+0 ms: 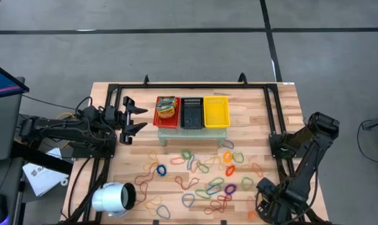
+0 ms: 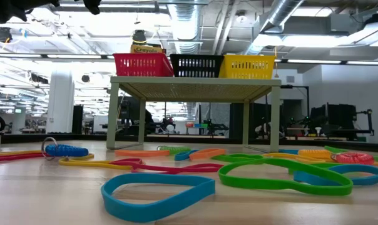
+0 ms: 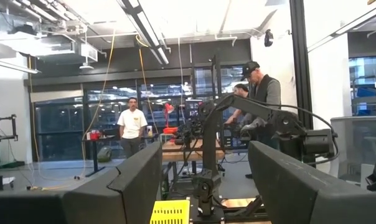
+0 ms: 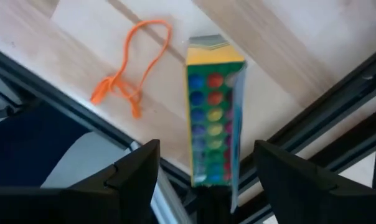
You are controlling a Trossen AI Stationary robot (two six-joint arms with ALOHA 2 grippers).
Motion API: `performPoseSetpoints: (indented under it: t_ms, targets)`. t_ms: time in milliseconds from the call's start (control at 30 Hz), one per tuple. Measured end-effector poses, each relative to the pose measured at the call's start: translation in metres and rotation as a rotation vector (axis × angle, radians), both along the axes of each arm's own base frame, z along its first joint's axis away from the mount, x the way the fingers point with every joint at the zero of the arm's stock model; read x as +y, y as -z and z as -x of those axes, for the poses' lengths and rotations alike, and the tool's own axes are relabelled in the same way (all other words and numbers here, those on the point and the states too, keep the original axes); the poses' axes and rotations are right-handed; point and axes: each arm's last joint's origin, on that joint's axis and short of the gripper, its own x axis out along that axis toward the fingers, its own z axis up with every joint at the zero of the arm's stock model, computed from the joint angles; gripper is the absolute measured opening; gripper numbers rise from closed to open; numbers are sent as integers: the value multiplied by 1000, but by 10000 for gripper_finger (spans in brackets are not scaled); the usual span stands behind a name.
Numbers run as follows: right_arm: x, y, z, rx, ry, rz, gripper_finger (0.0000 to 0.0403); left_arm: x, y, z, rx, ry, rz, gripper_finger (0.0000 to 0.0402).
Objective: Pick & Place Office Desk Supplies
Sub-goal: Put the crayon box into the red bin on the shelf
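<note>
The right tool hangs low at the bench's near right corner, fingers wide, above a printed packet and an orange band, holding neither. Dozens of bands litter mid-bench. Farther on, the left tool, also wide and empty, sits beside the red basket, which holds packets. By my reckoning, most sorting remains.

three baskets, two arms, one white cylinder
</note>
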Motion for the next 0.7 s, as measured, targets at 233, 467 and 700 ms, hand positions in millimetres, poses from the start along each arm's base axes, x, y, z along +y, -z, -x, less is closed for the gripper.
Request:
performPoseSetpoints:
  t_ms: [233,467,700]
  targets:
    - [-3,12,3,12,2,21,252,0,0,0,2,0,0,232]
    - [-3,19,3,2,-1,4,209,0,0,0,2,0,0,232]
    - [-2,19,5,-1,-12,-1,136,0,0,0,2,9,21,232]
